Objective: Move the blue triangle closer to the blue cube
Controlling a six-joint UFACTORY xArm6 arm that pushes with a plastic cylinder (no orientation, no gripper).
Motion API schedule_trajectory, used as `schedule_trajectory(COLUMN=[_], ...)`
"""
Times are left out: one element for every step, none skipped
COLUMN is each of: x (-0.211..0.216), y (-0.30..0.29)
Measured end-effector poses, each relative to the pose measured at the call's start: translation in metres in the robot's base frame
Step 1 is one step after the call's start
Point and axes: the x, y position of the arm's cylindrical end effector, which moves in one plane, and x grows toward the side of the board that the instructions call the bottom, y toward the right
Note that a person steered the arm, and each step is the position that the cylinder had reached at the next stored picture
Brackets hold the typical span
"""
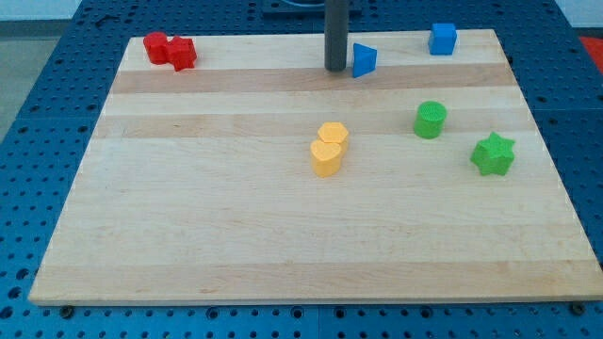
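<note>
Wooden board (236, 235) of pale planks lies on a blue perforated table (38, 132). No brand, label or writing can be read anywhere in the view.

My tip (335, 69) rests on the board near the view's top edge, a little right of centre. The rod is a dark vertical cylinder running out of the view at the top. It has no jaws, so there is nothing open or closed to record.

Blue triangle (364, 59): just beside my tip, on its right in the view. Whether the two touch cannot be told; the gap, if any, is very thin.

Blue cube (443, 39): at the view's top right, near the board's far edge, well apart from the blue triangle and further right.

Other blocks:
- Two red blocks (170, 49) at the view's top left, touching each other; shapes unclear.
- Yellow heart-like block (326, 158) and a second yellow block (333, 134) near the board's centre, touching, the second just above the first in the view.
- Green cylinder (431, 120) right of centre.
- Green star (494, 153) below and right of the green cylinder, near the board's right edge.
</note>
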Motion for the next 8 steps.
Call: schedule_trajectory(x=[-0.007, -0.009, 0.016, 0.016, 0.018, 0.007, -0.002, -0.011], y=[0.033, 0.046, 0.037, 0.037, 0.037, 0.060, 0.076, 0.092])
